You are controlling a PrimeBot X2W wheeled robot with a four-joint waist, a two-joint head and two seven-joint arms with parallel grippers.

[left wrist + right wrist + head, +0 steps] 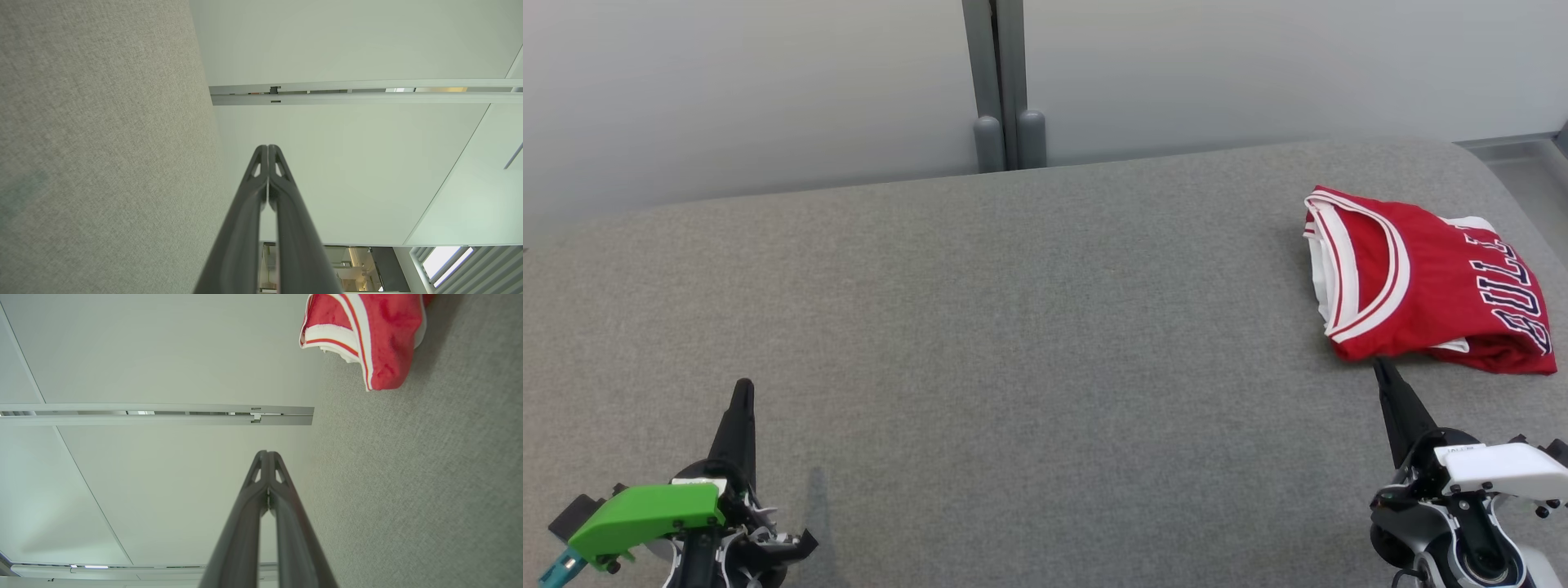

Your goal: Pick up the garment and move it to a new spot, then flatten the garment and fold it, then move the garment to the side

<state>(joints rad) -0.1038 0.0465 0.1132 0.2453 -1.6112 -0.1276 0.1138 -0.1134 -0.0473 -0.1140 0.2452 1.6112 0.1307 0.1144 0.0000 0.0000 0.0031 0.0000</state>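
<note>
We see the red sports jersey point(1429, 286), trimmed with white-and-red banding and lettered in dark, white-edged capitals. It is folded into a compact, slightly rumpled bundle. It lies flat on the grey woven fabric surface point(1013, 343), far to the right in the head view. Its curved banded opening faces left and its lettering runs along the right; white inner layers show at the edges.

Navy, white-edged letters "BULL" on the red jersey point(1421, 278), running sideways along its right part
</note>
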